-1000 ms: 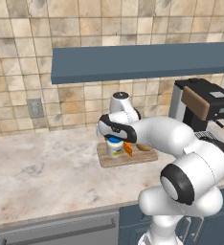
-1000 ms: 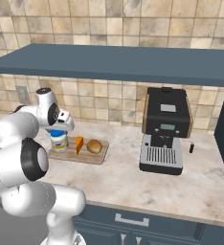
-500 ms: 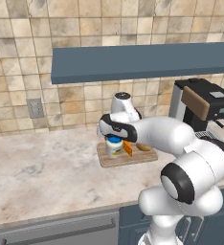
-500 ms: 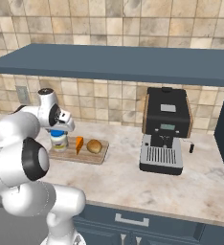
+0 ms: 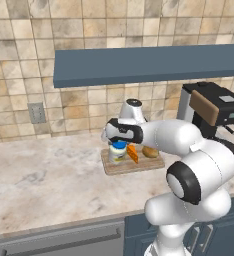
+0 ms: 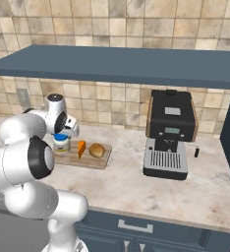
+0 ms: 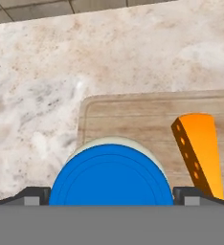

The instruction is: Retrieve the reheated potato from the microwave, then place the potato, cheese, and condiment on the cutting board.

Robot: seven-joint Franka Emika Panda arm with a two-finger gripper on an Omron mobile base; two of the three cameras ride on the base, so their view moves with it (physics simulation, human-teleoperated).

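Observation:
The wooden cutting board [image 5: 131, 167] [image 6: 95, 161] [image 7: 128, 119] lies on the marble counter. On it stand the condiment jar with its blue lid [image 5: 118, 152] [image 6: 61, 143] [image 7: 111, 177], the orange cheese wedge [image 5: 133, 153] [image 6: 81, 148] [image 7: 200, 153] and the potato [image 5: 149, 151] [image 6: 97, 150], left to right. My gripper [image 5: 118, 142] [image 6: 63, 134] [image 7: 112, 197] hangs straight over the jar, closed on the lid, one fingertip [image 7: 35, 196] pressing each side of it. The microwave is out of view.
A black coffee machine [image 5: 214, 112] [image 6: 169, 133] stands on the counter to the right of the board. A blue-grey shelf [image 5: 149, 65] [image 6: 122, 64] runs overhead, close above the arm. A wall outlet [image 5: 36, 112] is on the tiles at left.

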